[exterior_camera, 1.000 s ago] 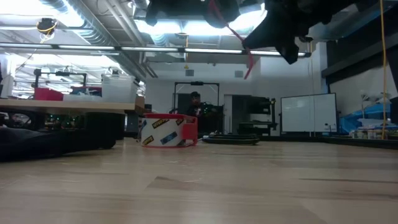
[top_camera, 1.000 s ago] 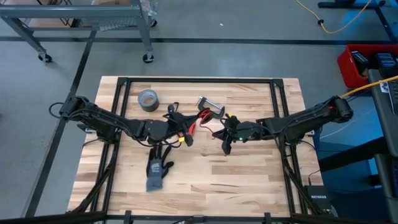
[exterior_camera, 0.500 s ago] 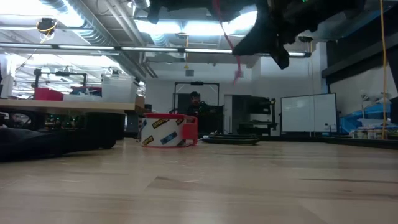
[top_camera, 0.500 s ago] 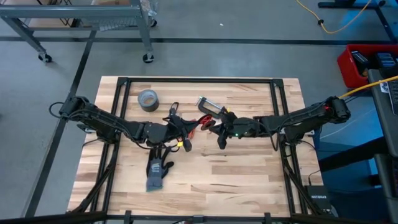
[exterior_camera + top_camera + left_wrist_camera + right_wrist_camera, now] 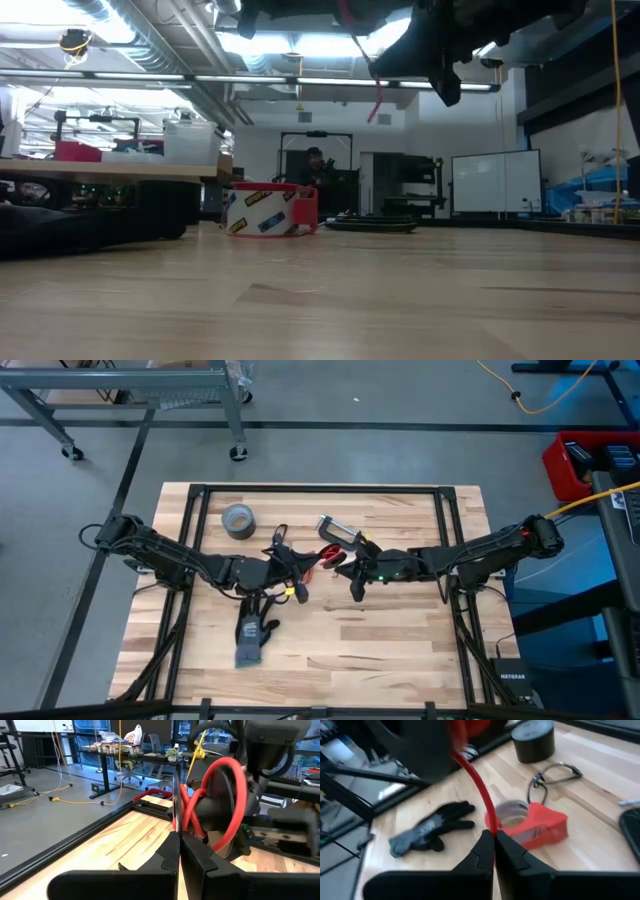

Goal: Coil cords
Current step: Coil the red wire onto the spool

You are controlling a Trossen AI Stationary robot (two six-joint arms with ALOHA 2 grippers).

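Wooden plank table (image 5: 390, 650) as landmark, left to right. Grey duct-tape roll (image 5: 237, 518) sits near the table's far-left corner; a grey-and-black work glove (image 5: 252, 637) lies flat toward the table's near edge, left of centre. Left gripper (image 5: 296, 573) hovers over the table's middle, fingers (image 5: 170, 851) pressed together on the rim of a black spool wound with the thin red flexible cord (image 5: 227, 795), which in the left wrist view already bends into a couple of loose loops right in front of that gripper. Thin black looped cord (image 5: 277, 540) lies on the table just beyond the left gripper, toward the far edge, untouched as far as can be seen. A red-edged round tape ring (image 5: 530, 822) rests on the table under the two grippers, and a silver metal clamp (image 5: 338, 532) lies just beyond them. Right gripper (image 5: 355, 580) hangs just right of the left one over the table's centre, fingers (image 5: 482, 852) pinched on the same red cord, a strand running up from its tips toward the left arm. Low view shows the red cord dangling in the air, clear of the table. Judgement: red coil started but loose, not finished or set down; black cord still to do, so well under halfway.
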